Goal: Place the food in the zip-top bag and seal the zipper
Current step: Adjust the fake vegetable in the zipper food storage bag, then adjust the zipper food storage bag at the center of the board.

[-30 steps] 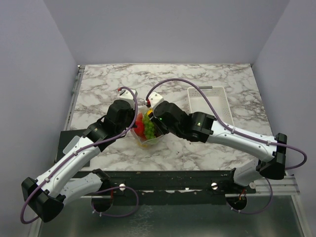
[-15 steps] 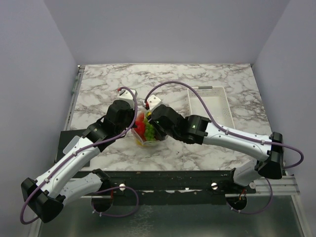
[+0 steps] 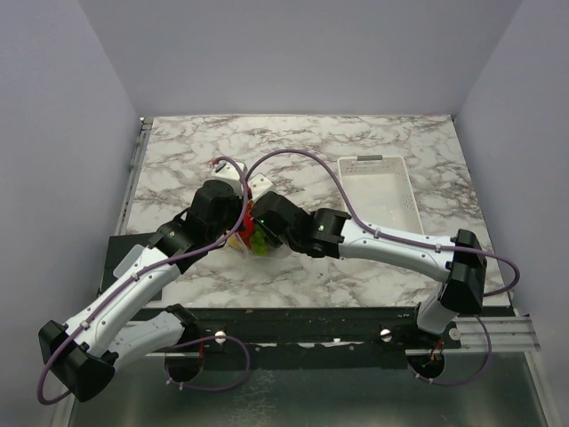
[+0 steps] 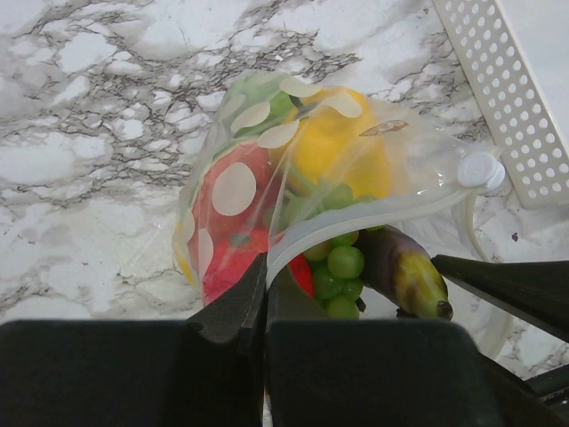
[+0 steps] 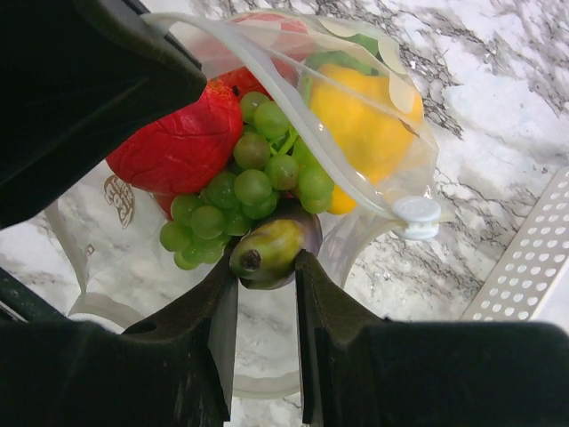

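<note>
The clear dotted zip-top bag [image 4: 267, 169] lies on the marble with its mouth held open. My left gripper [image 4: 265, 276] is shut on the bag's whitish zipper strip [image 4: 356, 224]. Inside are a yellow bell pepper, red pieces [image 4: 233, 200] and green grapes [image 4: 342, 267]. My right gripper [image 5: 265, 267] is shut on the purple piece [image 5: 271, 249] with a yellow-green end, holding it at the bag's mouth against the grapes [image 5: 236, 191]. The white slider [image 5: 416, 213] sits at the strip's end. In the top view both grippers meet over the bag [image 3: 252, 238].
A white perforated basket [image 3: 378, 191] stands to the right of the bag; its wall shows in the left wrist view [image 4: 507, 98] and its corner in the right wrist view [image 5: 533, 267]. Marble table top [image 3: 356, 142] lies all round.
My right gripper has moved left with the purple piece, in over the bag's mouth. The left gripper has kept its hold on the bag.
</note>
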You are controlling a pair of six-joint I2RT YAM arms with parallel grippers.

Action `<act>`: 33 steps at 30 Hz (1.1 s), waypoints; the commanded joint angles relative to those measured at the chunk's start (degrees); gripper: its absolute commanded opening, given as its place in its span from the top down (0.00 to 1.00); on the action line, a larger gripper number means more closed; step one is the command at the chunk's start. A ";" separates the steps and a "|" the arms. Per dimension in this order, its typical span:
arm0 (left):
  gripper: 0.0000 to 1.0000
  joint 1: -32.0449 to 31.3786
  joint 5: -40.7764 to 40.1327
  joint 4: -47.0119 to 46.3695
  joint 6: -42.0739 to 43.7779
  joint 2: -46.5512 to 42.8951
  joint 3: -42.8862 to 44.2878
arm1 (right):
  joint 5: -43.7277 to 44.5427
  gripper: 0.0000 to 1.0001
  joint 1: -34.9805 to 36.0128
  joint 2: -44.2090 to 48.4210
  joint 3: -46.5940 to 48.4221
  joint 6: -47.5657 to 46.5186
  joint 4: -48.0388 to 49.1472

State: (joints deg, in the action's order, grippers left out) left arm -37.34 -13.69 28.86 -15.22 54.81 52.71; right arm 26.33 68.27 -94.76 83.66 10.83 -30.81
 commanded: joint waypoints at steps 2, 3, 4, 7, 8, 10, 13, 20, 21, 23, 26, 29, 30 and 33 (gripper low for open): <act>1.00 0.25 3.76 -1.83 0.61 -1.26 -0.48 | 0.54 0.84 -0.24 -4.58 1.19 2.36 -1.86; 1.00 0.20 3.93 -1.94 0.59 -1.35 -0.50 | 0.69 0.81 -0.24 -4.65 1.42 2.55 -1.76; 1.00 0.25 3.94 -1.96 0.59 -1.43 -0.46 | 0.88 0.78 -0.25 -4.50 1.57 2.76 -1.61; 1.00 0.28 3.68 -1.97 0.63 -1.62 -0.58 | 1.32 0.65 -0.24 -3.62 1.48 3.11 -0.67; 1.00 0.20 3.49 -1.97 0.63 -1.72 -0.59 | 1.39 0.61 -0.24 -3.23 1.43 3.29 -0.46; 1.00 0.22 3.06 -1.97 0.61 -1.72 -0.59 | 1.46 0.56 -0.24 -2.34 1.26 3.68 -0.23; 1.00 0.29 2.52 -1.97 0.63 -1.80 -0.59 | 1.63 0.50 -0.20 -0.86 0.99 4.14 -0.29; 1.00 0.22 2.00 -1.98 0.53 -1.73 -0.59 | -0.55 0.44 -0.24 4.41 -0.04 4.37 -0.13; 1.00 0.23 2.00 -1.97 0.51 -1.64 -0.54 | -0.89 0.44 -0.24 5.43 -0.22 4.42 -0.17; 1.00 0.25 1.96 -1.97 0.49 -1.55 -0.59 | -1.21 0.43 -0.24 6.90 -0.58 4.59 -0.58; 1.00 0.21 1.92 -1.97 0.51 -1.50 -0.59 | -0.64 0.43 -0.20 9.42 -2.00 5.34 -0.74; 1.00 0.30 1.83 -1.97 0.48 -1.47 -0.68 | 1.05 0.43 -0.24 11.24 -3.95 6.39 -1.31; 1.00 0.26 1.87 -1.96 0.43 -1.46 -0.68 | 1.72 0.43 -0.24 11.48 -4.40 6.90 -1.95; 1.00 0.25 2.08 -1.97 0.40 -1.24 -0.59 | 2.56 0.44 -0.24 11.80 -6.29 8.60 -2.51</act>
State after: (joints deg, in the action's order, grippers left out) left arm -36.88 -12.62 28.38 -15.14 54.17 52.05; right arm 26.61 68.14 -83.18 80.12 16.56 -31.16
